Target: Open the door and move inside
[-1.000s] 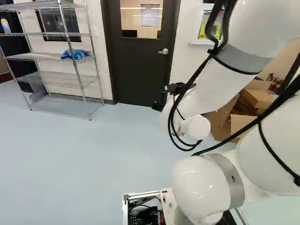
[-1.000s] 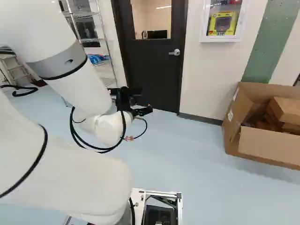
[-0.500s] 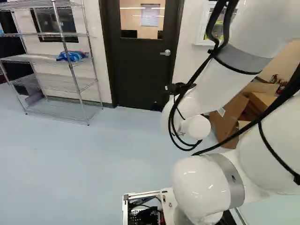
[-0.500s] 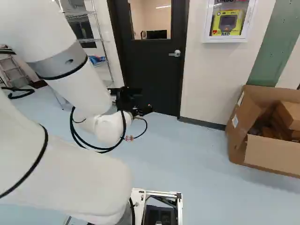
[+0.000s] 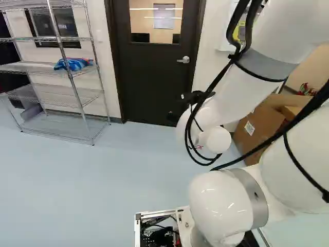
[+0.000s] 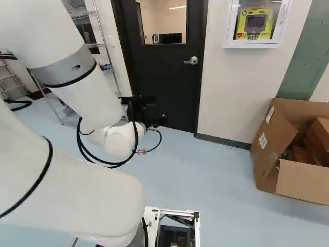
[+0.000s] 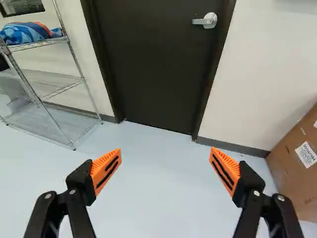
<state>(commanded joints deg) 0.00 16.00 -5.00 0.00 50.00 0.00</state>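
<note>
The base has moved nearer the shut door [image 6: 167, 77]. The gripper [image 6: 159, 110] stands wide, with the door handle [image 7: 204, 21] towards one o'clock.

A metal rack [image 5: 77, 92] (wire-shelved) stands on pale floor [image 5: 92, 185].

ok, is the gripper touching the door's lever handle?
Apart. The wrist view shows the gripper open, the lever handle well ahead of its fingertips, with floor and door visible between them.
</note>
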